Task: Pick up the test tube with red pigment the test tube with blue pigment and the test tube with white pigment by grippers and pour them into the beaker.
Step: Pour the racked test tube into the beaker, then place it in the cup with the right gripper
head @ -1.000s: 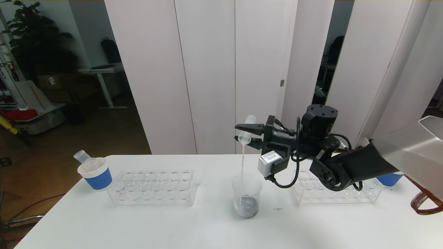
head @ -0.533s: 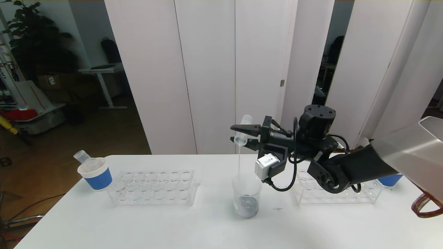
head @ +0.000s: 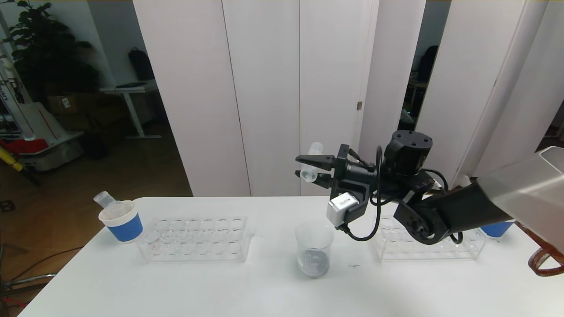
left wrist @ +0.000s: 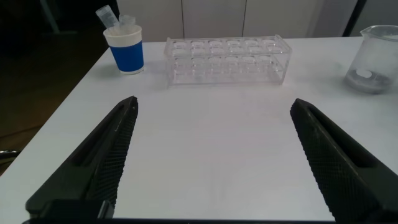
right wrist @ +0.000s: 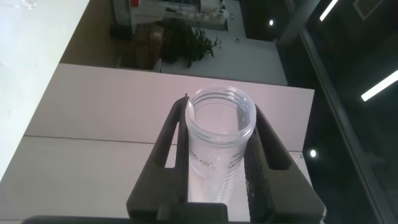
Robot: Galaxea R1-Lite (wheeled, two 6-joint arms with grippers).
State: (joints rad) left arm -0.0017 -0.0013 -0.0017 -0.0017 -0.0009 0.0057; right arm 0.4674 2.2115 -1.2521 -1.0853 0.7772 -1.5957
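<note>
I saw black grippers (head: pixel 313 166), a clear beaker (head: pixel 313 247) with grey liquid, and a blue-sleeved white cup (head: pixel 121 221).

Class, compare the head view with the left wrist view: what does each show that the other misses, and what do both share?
Only the head view shows the right gripper shut on the tilted clear plastic test tube above the clear glass beaker. Only the left wrist view shows the open left gripper. Both show the beaker, clear tube rack and blue-sleeved paper cup.
</note>
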